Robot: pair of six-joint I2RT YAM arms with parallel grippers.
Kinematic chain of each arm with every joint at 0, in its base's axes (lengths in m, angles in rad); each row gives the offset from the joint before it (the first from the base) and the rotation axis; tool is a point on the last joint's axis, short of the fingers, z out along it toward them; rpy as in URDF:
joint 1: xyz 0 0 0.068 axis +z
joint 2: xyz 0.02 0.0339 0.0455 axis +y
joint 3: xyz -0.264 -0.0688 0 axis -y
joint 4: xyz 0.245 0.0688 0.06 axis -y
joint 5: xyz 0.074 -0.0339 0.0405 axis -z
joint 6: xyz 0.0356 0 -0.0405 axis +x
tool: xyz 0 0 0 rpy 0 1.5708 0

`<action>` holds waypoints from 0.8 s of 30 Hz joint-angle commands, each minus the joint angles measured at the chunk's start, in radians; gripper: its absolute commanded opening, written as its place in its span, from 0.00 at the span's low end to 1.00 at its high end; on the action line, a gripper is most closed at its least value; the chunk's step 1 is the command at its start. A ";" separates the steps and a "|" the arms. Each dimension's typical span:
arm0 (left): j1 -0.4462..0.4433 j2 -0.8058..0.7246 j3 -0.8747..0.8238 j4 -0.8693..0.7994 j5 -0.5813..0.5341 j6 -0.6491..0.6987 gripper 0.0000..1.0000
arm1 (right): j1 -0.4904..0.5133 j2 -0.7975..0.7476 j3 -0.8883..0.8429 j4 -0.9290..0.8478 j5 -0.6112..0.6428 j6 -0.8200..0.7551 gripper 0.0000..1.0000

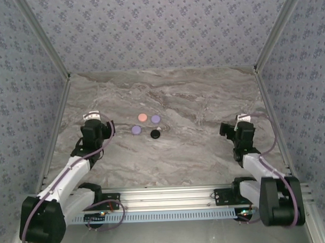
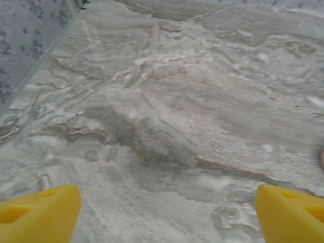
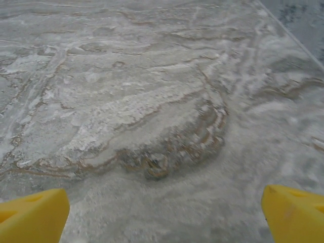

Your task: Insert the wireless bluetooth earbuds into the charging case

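Four small round charging cases lie closed on the marble table (image 1: 167, 94) at its middle: a pink case (image 1: 142, 117), a lilac case (image 1: 155, 119), a second lilac case (image 1: 136, 130) and a black case (image 1: 155, 134) with a small white speck at its upper right edge. The earbuds are hidden. My left gripper (image 1: 97, 119) (image 2: 164, 215) hovers left of the cases, open, its yellow fingertips (image 2: 45, 212) wide apart over bare marble. At the right side my right gripper (image 1: 230, 125) (image 3: 164, 215) is open too, with nothing between its fingertips (image 3: 293, 212).
Patterned walls (image 1: 159, 25) close in the table at the back and on both sides. A metal rail (image 1: 170, 198) with both arm bases runs along the near edge. Bare marble lies between the cases and each gripper.
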 commanded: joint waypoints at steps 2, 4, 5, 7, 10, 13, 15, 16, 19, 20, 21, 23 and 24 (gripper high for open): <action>0.027 0.051 0.001 0.142 -0.007 0.070 0.89 | -0.004 0.172 0.028 0.358 -0.106 -0.104 1.00; 0.029 0.089 0.004 0.193 0.015 0.111 0.89 | -0.004 0.253 0.047 0.406 -0.127 -0.127 1.00; 0.028 0.109 -0.002 0.230 0.021 0.129 0.89 | -0.006 0.293 0.053 0.433 -0.143 -0.135 1.00; 0.028 0.150 -0.011 0.295 0.029 0.167 0.89 | -0.009 0.362 0.077 0.452 -0.165 -0.139 1.00; 0.041 0.206 -0.039 0.389 0.042 0.205 0.90 | -0.015 0.420 0.129 0.401 -0.180 -0.139 1.00; 0.080 0.245 -0.088 0.520 0.117 0.213 0.90 | -0.044 0.420 0.144 0.375 -0.195 -0.108 0.99; 0.114 0.280 -0.116 0.614 0.170 0.212 0.91 | -0.040 0.422 0.146 0.373 -0.188 -0.109 1.00; 0.131 0.302 -0.121 0.649 0.195 0.219 0.91 | -0.039 0.423 0.145 0.378 -0.187 -0.109 1.00; 0.176 0.379 -0.138 0.762 0.255 0.239 0.92 | -0.039 0.423 0.146 0.376 -0.184 -0.110 1.00; 0.192 0.403 -0.141 0.804 0.287 0.244 0.92 | -0.036 0.423 0.146 0.376 -0.180 -0.111 1.00; 0.207 0.426 -0.144 0.831 0.311 0.239 0.92 | -0.033 0.424 0.145 0.376 -0.174 -0.113 1.00; 0.237 0.506 -0.150 0.904 0.359 0.223 0.93 | -0.025 0.423 0.145 0.376 -0.161 -0.119 1.00; 0.239 0.566 -0.159 0.975 0.362 0.220 0.94 | -0.022 0.424 0.145 0.376 -0.155 -0.120 0.99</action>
